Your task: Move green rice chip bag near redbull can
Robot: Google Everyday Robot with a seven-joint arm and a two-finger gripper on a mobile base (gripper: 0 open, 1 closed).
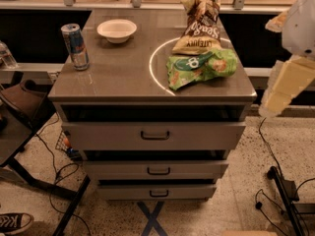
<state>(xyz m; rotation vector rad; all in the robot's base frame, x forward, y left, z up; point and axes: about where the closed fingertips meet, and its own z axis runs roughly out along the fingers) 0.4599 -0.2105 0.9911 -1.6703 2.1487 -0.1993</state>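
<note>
The green rice chip bag (199,67) lies flat on the right front of the grey drawer cabinet top (123,75), inside a white ring mark. The redbull can (75,46) stands upright at the left edge of the top, well apart from the bag. My gripper (278,90) shows as pale cream parts hanging at the right edge of the view. It is beside the cabinet, to the right of the bag, and touches nothing.
A brown-and-tan chip bag (198,26) leans just behind the green bag. A white bowl (116,30) sits at the back left, right of the can. The top drawers (155,134) stand slightly open. A chair (22,102) and cables are on the floor at the left.
</note>
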